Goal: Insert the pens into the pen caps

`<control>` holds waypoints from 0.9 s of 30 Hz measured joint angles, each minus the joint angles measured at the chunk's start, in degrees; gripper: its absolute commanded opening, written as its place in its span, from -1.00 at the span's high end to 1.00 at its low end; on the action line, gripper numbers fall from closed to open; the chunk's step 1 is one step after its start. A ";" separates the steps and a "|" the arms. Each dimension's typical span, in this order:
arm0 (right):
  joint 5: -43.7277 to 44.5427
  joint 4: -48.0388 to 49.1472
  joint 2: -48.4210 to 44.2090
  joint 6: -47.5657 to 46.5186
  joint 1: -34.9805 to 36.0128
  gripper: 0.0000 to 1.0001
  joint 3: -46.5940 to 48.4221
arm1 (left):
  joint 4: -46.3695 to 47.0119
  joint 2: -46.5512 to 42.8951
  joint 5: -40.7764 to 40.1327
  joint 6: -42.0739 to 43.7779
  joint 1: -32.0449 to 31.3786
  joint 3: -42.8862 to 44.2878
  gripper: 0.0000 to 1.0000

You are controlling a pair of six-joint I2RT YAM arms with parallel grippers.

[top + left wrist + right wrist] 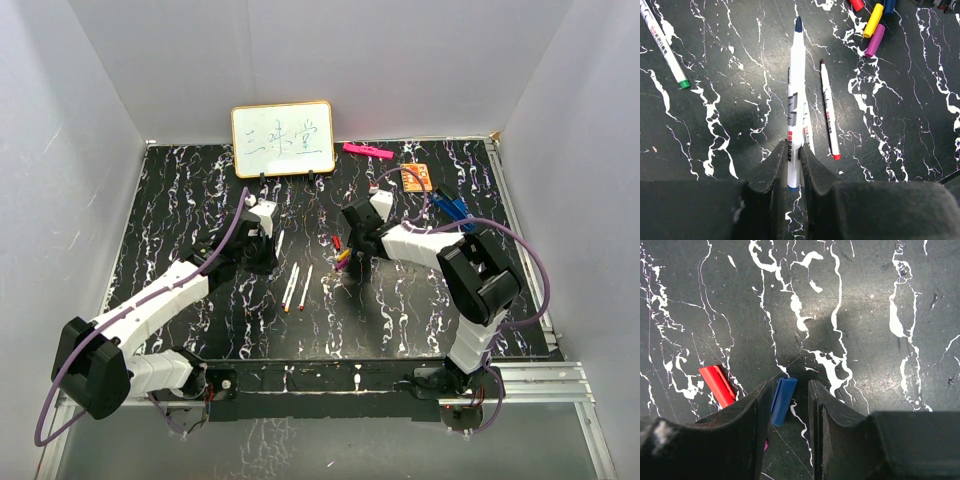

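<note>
Our left gripper [794, 170] clamped on blue-tipped pen [796, 100], red-ended pen [829, 110] just beside. Our right gripper [788, 385] jaws apart, straddling blue cap [783, 401] on table [865, 315] (red cap [717, 385] close by).

Whiteboard [283, 139] bears handwritten blue Chinese characters.
</note>
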 measured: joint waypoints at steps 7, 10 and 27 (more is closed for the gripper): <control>0.48 -0.07 1.97 0.22 0.33 0.35 1.01 | 0.07 0.09 0.39 -0.02 0.00 0.00 1.00; 0.76 -0.17 2.08 0.24 0.81 0.36 1.16 | 0.20 0.09 0.61 -0.02 0.00 0.00 1.00; 4.90 -3.76 3.26 1.05 3.50 0.56 2.60 | 1.31 0.39 0.96 -0.02 0.00 0.00 1.00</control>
